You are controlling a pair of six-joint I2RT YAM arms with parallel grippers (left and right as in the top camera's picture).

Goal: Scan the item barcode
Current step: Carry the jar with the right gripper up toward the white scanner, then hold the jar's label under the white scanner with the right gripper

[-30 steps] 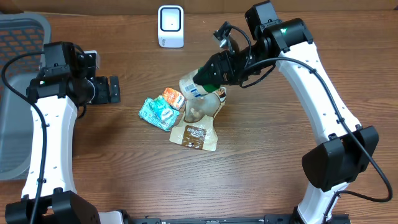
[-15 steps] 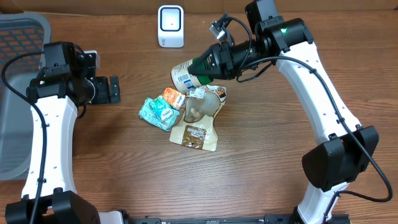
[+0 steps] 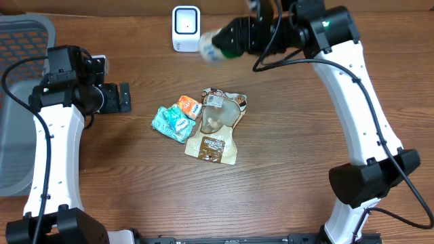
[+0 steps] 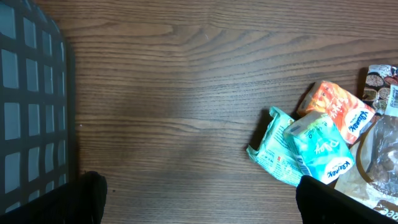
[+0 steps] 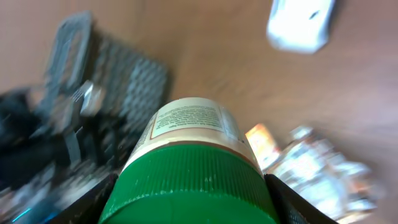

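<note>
Beside the scanner [image 3: 186, 28] hangs a white-labelled bottle [image 3: 210, 46] (green cap [image 5: 189, 183]).

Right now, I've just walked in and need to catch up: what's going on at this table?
The right gripper is shut on a green-capped bottle, holding it in the air just beside the white scanner at the far side of the table. The left gripper hangs open and empty near the grey basket. A few snack packets lie in a pile mid-table, with neither gripper on them.
</note>
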